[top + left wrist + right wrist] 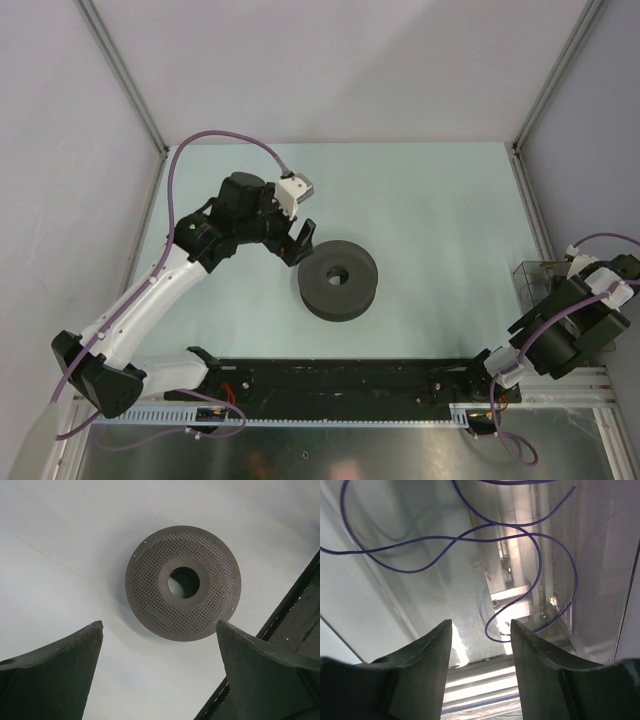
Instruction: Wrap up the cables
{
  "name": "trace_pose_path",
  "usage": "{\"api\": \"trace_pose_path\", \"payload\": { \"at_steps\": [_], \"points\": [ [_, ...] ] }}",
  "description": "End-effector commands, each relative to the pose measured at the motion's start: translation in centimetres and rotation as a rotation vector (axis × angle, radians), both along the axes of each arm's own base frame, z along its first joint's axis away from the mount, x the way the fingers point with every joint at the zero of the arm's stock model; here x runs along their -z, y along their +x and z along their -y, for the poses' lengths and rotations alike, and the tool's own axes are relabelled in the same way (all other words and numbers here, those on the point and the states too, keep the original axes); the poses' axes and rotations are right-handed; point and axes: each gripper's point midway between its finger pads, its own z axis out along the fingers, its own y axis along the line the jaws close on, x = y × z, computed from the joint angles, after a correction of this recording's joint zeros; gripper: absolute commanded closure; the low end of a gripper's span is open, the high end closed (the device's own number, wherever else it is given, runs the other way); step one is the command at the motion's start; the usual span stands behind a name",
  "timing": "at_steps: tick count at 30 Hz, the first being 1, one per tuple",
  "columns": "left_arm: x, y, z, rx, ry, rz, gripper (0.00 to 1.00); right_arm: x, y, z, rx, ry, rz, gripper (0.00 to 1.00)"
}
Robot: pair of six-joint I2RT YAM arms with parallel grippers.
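Grey spool (pixel 338 279) mid-table, thin purple cable (pixel 540 570) at the far right.

Top view: the left gripper (pixel 298 243) hangs just left of the spool on the pale table (pixel 440 200), and the right arm reaches a clear box (pixel 528 282). Left wrist view: fingers (pixel 60 670) spread wide, spool beyond them. Right wrist view: the right gripper (pixel 480 627) is parted, and the cable curls loosely among clear walls.

Pale green table (pixel 440 230) boxed in by plain lilac-grey walls (pixel 340 60) — aluminium posts (pixel 122 75) at the corners.
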Motion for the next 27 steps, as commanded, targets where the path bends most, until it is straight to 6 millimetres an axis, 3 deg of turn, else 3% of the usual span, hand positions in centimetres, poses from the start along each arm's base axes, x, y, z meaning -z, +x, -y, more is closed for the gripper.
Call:
{"api": "trace_pose_path", "payload": {
  "at_steps": [1,14,22,25,27],
  "points": [
    [-1.1,0.2,-0.5,-0.041,-0.032,0.034,0.00,-1.0,0.7,2.0,0.072,-0.121,0.077,0.45],
    [-2.4,0.3,-0.7,-0.041,-0.051,0.087,0.01,0.8,0.7,1.8,0.110,-0.108,0.097,0.55],
    [-4.4,0.4,-1.3,-0.075,-0.086,0.161,0.00,2.4,0.8,1.1,0.101,-0.054,0.085,0.80],
    [-5.7,0.3,-1.7,-0.088,-0.111,0.204,0.01,1.8,0.9,0.6,0.084,-0.051,0.089,0.96],
    [-6.3,0.1,-2.0,-0.092,-0.121,0.227,0.01,0.4,1.1,-0.3,0.056,-0.050,0.112,0.99]
  ]
}}
